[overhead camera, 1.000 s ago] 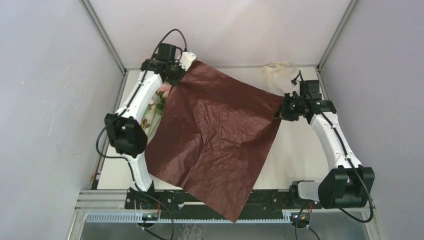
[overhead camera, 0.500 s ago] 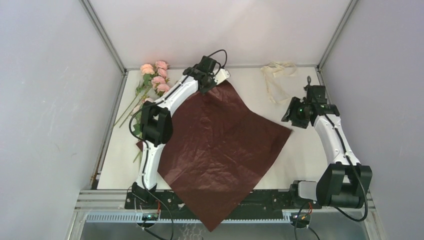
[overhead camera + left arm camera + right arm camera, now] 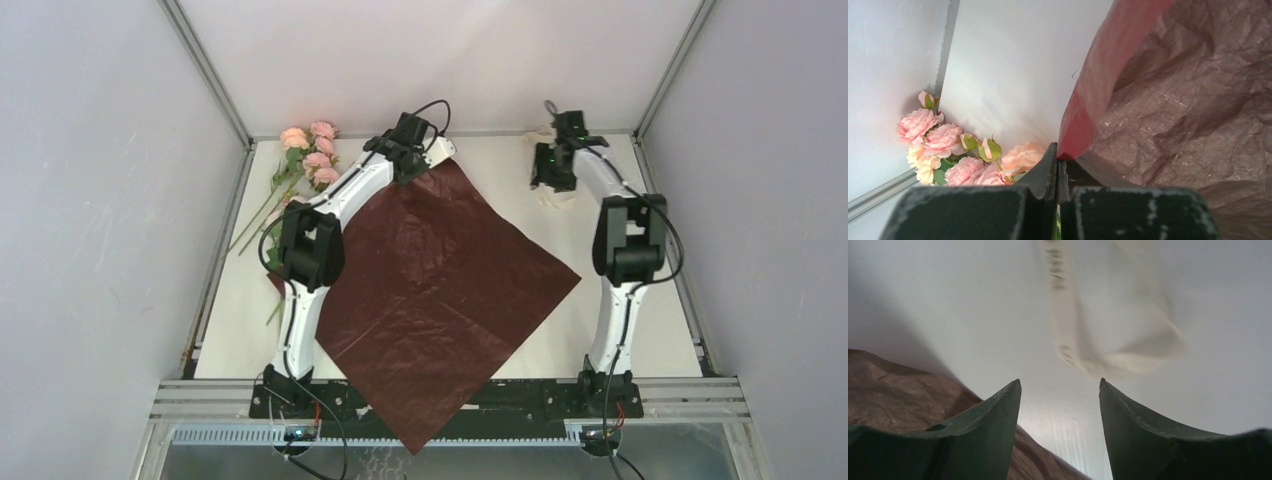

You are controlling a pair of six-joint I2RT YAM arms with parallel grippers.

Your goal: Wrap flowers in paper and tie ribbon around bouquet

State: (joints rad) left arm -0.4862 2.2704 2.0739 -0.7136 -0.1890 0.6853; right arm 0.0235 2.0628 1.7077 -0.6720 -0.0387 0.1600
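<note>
The dark red paper (image 3: 440, 290) lies spread like a diamond on the white table, its near corner hanging over the front edge. My left gripper (image 3: 438, 160) is shut on the paper's far corner; in the left wrist view the jaws (image 3: 1058, 156) pinch the lifted red edge (image 3: 1088, 100). The pink flowers (image 3: 308, 155) lie at the far left, also seen as blooms (image 3: 948, 150) beyond the left fingers. My right gripper (image 3: 548, 183) hovers open over the cream ribbon (image 3: 556, 199) at the far right; in its wrist view the gripper (image 3: 1059, 385) holds nothing, with the blurred ribbon (image 3: 1108, 340) just ahead.
White walls and a metal frame close in the table (image 3: 620, 330) at the back and both sides. A corner of the paper (image 3: 898, 390) lies to the left of the right fingers. The flower stalks (image 3: 255, 220) run along the left edge.
My left gripper swung the paper's corner from the far left to the back middle, uncovering the flowers. My right gripper let go of the paper's right corner, opened and moved back over the ribbon.
</note>
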